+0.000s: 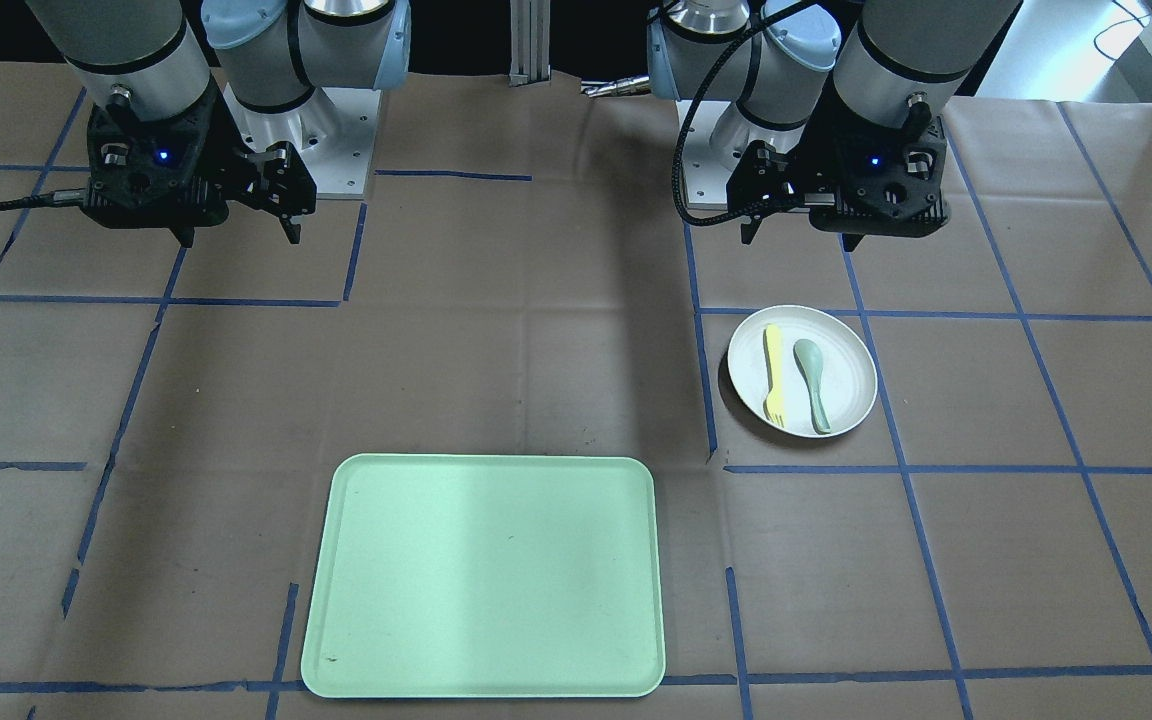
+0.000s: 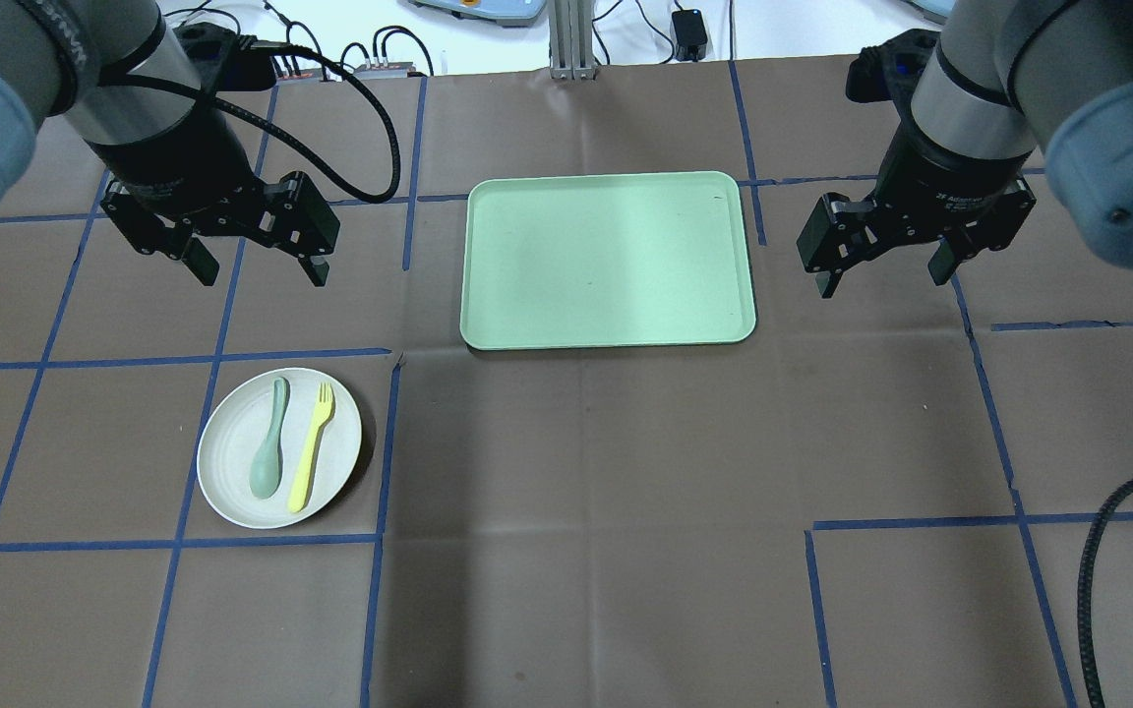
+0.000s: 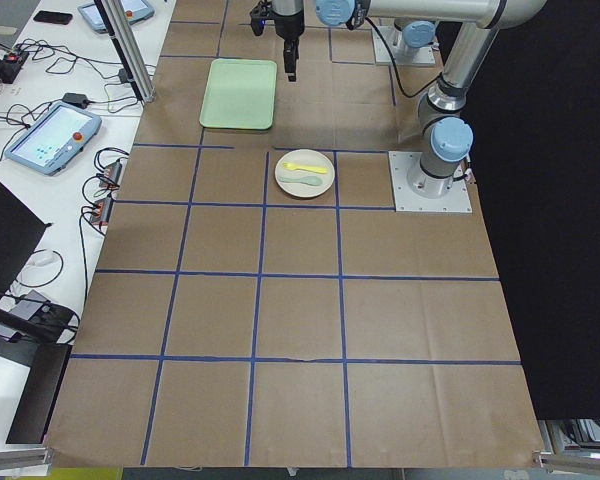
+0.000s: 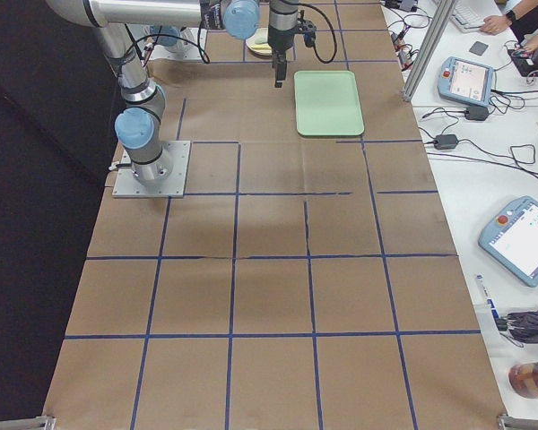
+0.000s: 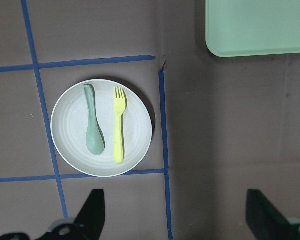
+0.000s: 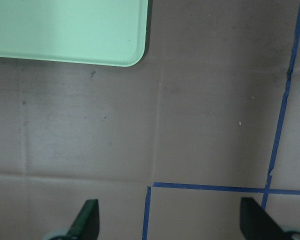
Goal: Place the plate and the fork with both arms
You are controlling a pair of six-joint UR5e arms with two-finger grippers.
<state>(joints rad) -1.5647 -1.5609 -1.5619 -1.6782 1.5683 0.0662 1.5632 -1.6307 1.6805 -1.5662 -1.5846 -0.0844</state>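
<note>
The off-white plate (image 2: 227, 454) lies on the table on my left side, but on the right in the front view (image 1: 851, 375) and on the left in the left wrist view (image 5: 137, 125). On it lie the pale yellow fork (image 2: 311, 447) (image 1: 774, 375) (image 5: 119, 131) and a grey-green spoon (image 2: 269, 452) side by side. My left gripper (image 2: 260, 270) (image 1: 798, 238) (image 5: 175, 215) is open and empty, raised above the table just beyond the plate. My right gripper (image 2: 881, 280) (image 1: 239, 237) (image 6: 171, 220) is open and empty, raised to the right of the tray.
A pale green rectangular tray (image 2: 606, 261) (image 1: 486, 575) lies between the two grippers, with nothing on it. Its corner shows in the right wrist view (image 6: 65, 30). Brown paper with blue tape lines covers the table. Cables and control pendants lie beyond the far edge.
</note>
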